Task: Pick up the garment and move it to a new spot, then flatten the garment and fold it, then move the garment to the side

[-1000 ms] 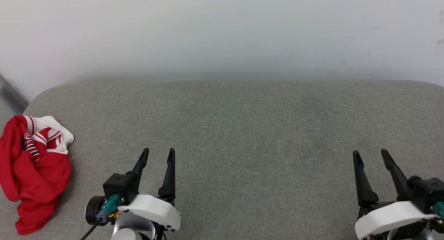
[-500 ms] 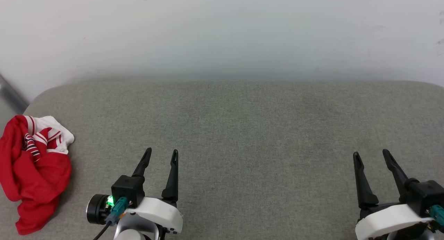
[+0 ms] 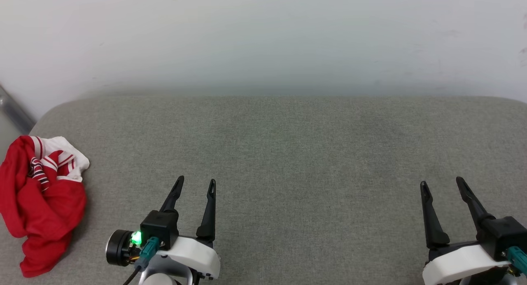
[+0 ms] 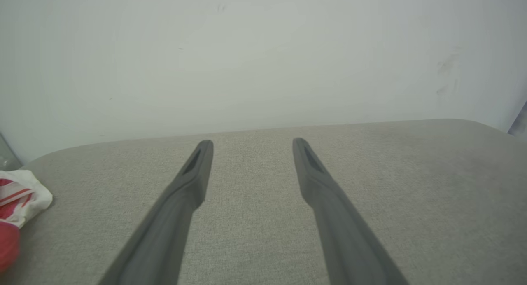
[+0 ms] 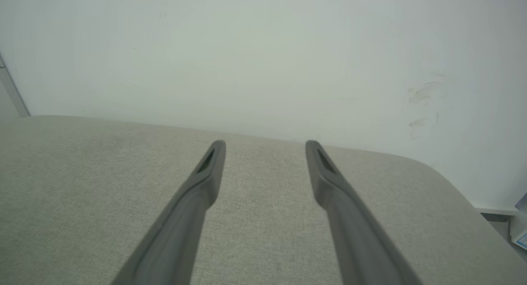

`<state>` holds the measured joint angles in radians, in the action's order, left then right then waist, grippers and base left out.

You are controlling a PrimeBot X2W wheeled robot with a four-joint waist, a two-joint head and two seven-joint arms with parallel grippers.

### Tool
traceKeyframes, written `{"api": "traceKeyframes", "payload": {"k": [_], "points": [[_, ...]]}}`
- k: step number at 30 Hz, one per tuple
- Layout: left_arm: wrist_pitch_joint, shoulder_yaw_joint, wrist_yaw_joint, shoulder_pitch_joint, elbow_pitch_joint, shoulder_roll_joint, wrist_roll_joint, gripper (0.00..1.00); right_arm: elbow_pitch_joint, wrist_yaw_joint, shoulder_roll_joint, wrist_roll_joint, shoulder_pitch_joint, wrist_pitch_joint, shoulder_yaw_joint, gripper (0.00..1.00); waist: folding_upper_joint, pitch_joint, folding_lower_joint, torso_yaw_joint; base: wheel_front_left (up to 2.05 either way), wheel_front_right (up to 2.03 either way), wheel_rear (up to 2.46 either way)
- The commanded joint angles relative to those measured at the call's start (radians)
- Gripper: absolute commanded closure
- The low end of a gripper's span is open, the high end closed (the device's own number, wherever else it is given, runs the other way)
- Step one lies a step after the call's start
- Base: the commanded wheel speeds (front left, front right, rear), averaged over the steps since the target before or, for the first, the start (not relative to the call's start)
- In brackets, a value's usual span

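- One garment [image 3: 41,202], bright red with white sleeve parts edged in red stripes, is being seen lying crumpled in a heap at the far left end of the grey fabric-covered table [image 3: 288,153], on the robot's left.
- It is being touched by neither claw, and part of it is being cut off by the left border of the head view.
- In the left wrist view, a white, red-striped corner of the garment [image 4: 20,198] is being shown at the left border, well apart from the two fingers.
- The left claw [image 3: 196,180] is being held to the garment's right, over the near part of the table. It is released, with its dark fingers spread and only bare table showing between them.
- A green light [image 3: 136,237] is being shown glowing on the left wrist.
- The right claw [image 3: 441,181] is being held at the far right, well apart from the garment. It is likewise released, with its fingers [image 5: 206,178] being seen parted over bare grey fabric.
- The table is being backed by a pale wall [image 3: 263,38].
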<state>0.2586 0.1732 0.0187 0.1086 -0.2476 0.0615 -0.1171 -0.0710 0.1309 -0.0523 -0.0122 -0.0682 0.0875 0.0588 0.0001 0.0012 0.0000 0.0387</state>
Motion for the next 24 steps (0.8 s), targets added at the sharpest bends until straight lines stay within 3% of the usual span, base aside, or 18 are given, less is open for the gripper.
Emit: {"api": "traceKeyframes", "payload": {"k": [1,14,24], "points": [[0.006,-0.002,0.003,0.012,0.002,0.0,0.012,0.0,-0.001,0.0,0.003,-0.014,-0.011,0.006,0.002,0.0,-0.0001,0.0,0.0,0.001,0.0,0.0,0.0],[0.008,-0.01,0.011,0.023,-0.022,-0.008,-0.012,0.0,0.031,0.0,0.003,0.032,0.002,0.027,0.012,0.0,-0.0001,0.004,0.0,0.028,0.0,0.0,0.0],[0.007,-0.021,-0.002,0.048,-0.028,-0.011,-0.04,0.0,0.024,0.0,0.003,0.032,0.028,0.02,-0.025,0.0,-0.0001,0.017,0.0,0.171,0.0,0.0,0.0]]}}
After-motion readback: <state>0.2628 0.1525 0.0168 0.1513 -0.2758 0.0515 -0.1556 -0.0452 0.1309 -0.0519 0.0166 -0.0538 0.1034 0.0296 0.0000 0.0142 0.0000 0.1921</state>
